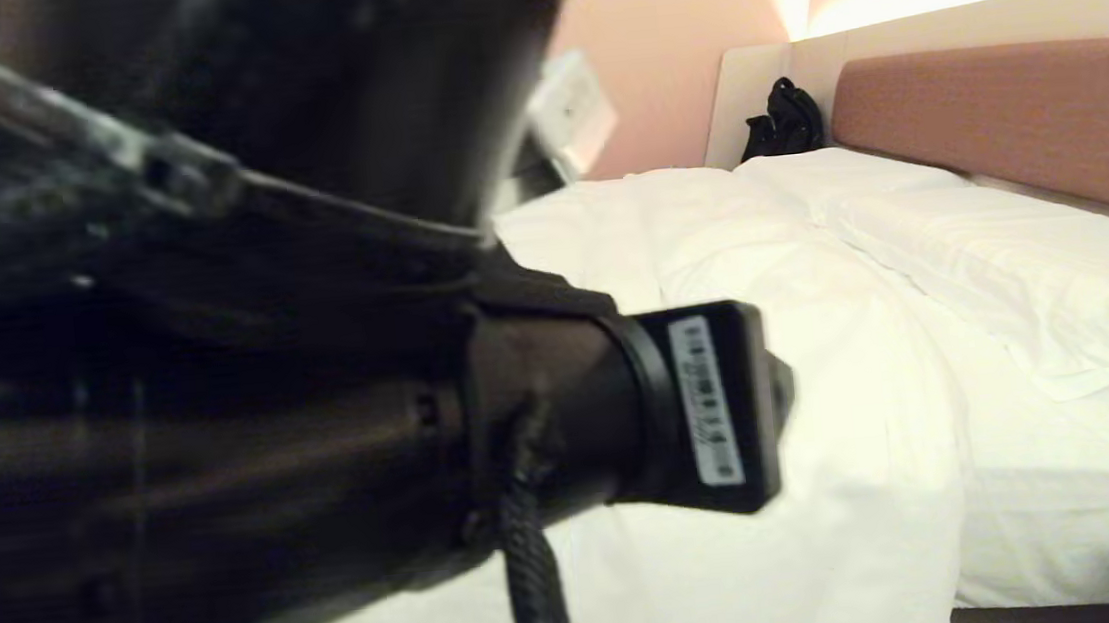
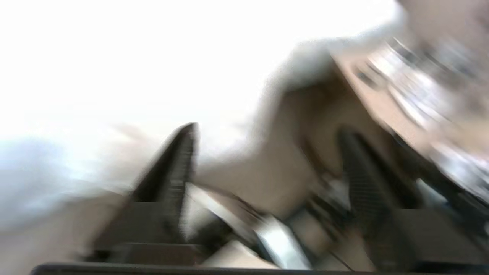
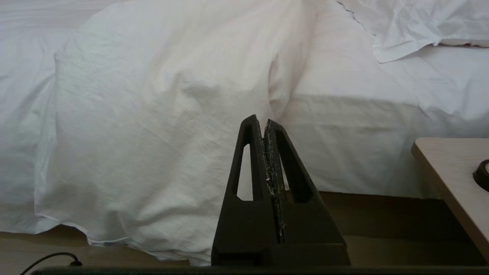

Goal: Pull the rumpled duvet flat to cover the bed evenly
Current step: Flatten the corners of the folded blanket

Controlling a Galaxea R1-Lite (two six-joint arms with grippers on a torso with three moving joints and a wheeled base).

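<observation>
Over the bed (image 1: 1080, 466), the left gripper (image 2: 267, 152), fingers apart and empty, should have clamped the duvet (image 1: 819, 349) edge deeply before pulling; the right gripper (image 3: 265, 126) hung shut.

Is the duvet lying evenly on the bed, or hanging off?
Hanging off: the duvet spills over the bed side to the floor.
</observation>
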